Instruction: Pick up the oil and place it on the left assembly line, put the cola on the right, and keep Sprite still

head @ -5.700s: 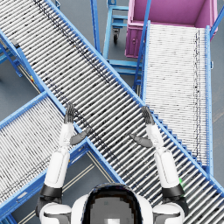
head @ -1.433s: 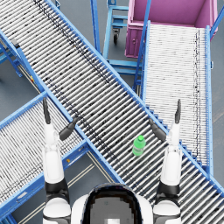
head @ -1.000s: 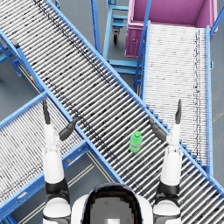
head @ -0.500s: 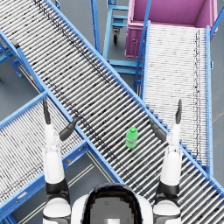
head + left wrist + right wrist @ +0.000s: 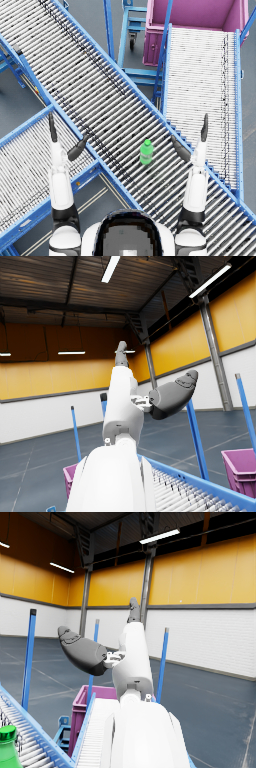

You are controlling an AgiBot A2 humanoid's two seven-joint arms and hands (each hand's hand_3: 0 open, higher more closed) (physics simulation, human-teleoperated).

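Observation:
A green Sprite bottle [image 5: 146,151] with a green cap stands upright on the long diagonal roller conveyor [image 5: 100,95], between my two arms. Its top also shows in the right wrist view [image 5: 9,747]. My left hand [image 5: 60,146] is raised at the conveyor's near-left edge, fingers apart and holding nothing; it shows as well in the left wrist view [image 5: 155,393]. To the right of the bottle my right hand [image 5: 195,146] is likewise raised and spread, with nothing in it, also seen in the right wrist view [image 5: 97,649]. Neither hand touches the bottle. No oil or cola is in view.
A left branch conveyor [image 5: 25,170] runs off at lower left. A right branch conveyor [image 5: 200,90] leads up to a pink bin [image 5: 195,15]. Blue frame rails edge all the lines, with grey floor between them.
The green bottle has ridden up and to the left along the diagonal conveyor. Both arms moved apart into a spread pose earlier, then held still over the last second.

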